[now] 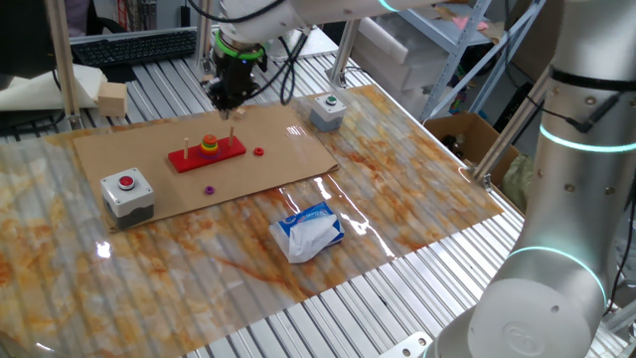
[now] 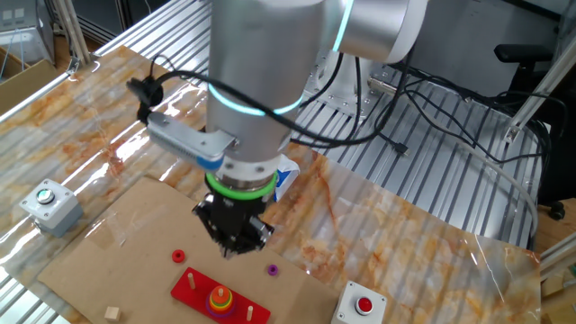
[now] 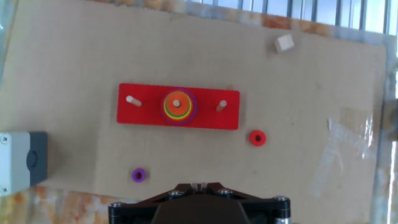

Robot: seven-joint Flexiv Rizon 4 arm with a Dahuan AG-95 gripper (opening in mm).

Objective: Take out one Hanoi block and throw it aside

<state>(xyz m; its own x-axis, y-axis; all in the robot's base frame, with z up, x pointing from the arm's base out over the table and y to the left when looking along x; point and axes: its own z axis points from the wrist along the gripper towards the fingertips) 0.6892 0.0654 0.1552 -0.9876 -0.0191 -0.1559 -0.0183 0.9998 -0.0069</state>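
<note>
On the brown cardboard sheet [image 3: 298, 81], the Hanoi block [image 3: 176, 104] sits at 12 o'clock from the gripper [image 3: 199, 186], whose fingers are together.

The Hanoi block [image 3: 176, 103] is a little round orange ring. It sits flat on top of the stack on the middle peg, a bit left of the middle and above it in the hand view.
</note>
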